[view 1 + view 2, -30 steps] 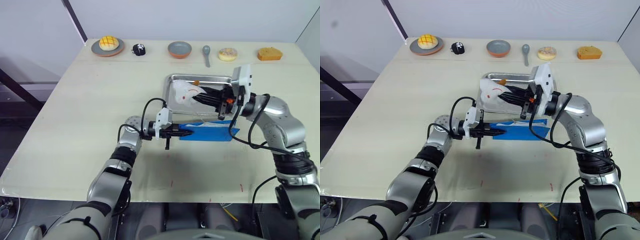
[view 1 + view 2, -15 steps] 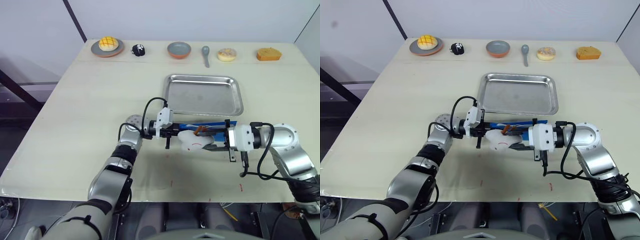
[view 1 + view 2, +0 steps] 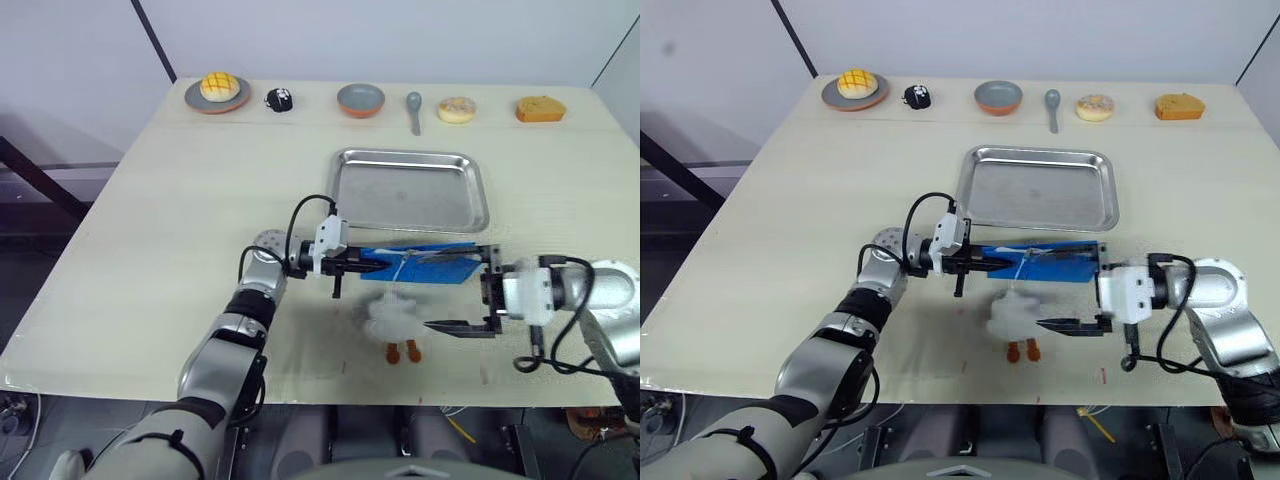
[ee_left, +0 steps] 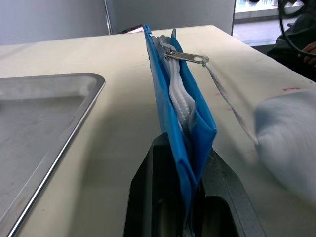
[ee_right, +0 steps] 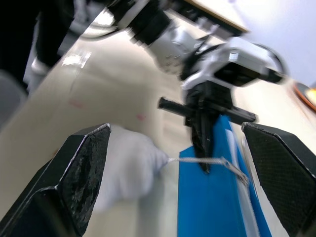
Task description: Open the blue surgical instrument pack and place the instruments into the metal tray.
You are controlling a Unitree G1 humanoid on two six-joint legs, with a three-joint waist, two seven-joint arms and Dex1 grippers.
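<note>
Left gripper point(image 3: 362, 266) is clamped on the near-left end of the blue surgical instrument pack point(image 3: 425, 266), jaws closed tight on the blue edge; the left wrist view shows the pack point(image 4: 178, 123) standing on edge between the two fingers, white inner layer showing, a silver zipper pull point(image 4: 185, 57) near its far end with a white cord running off it. The pack is held up over the worktop point(image 3: 180, 230) just in front of the metal tray point(image 3: 410, 190), near it but not touching as far as I can see. Tray is upright, flat on the worktop, nothing in it. Instruments: can't make any out, presumably inside the pack, can't tell. Right gripper point(image 3: 460, 328) hovers low over the worktop on the near side of the pack, jaws spread wide, holding nothing; right wrist view shows both fingers point(image 5: 81, 173) far apart. White plush toy point(image 3: 390, 318) with orange feet hangs from the zipper cord just beside the right gripper's fingertips, apart from them, and near the pack's front edge. Along the far edge of the worktop: plate with a yellow bun point(image 3: 216, 92), small black object point(image 3: 279, 99), grey bowl point(image 3: 360, 99), grey spoon point(image 3: 414, 108), doughnut point(image 3: 457, 109), orange cake piece point(image 3: 540, 108).
</note>
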